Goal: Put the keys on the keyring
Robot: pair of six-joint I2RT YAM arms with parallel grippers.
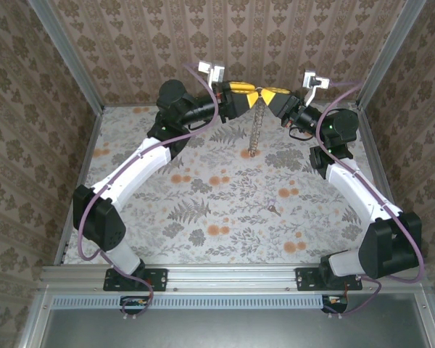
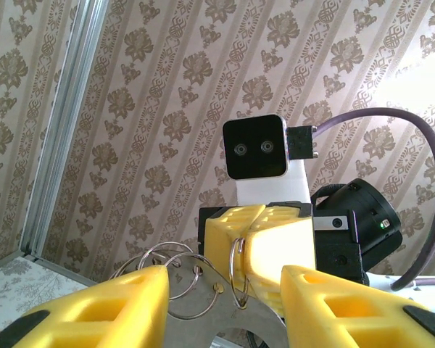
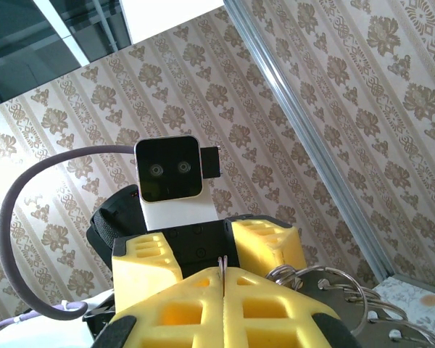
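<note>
Holding step: right gripper clamped shut on the keyring, left gripper jaws apart around its rings, grip unclear; the key lay on the table, well apart from the keyring, probably needing fetching next.

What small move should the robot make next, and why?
Probably the left claw should close on the keyring, so that the right claw can let go. It stands open, the right claw is already pinched shut on the keyring, and the key lies alone on the table, far from both claws.
</note>
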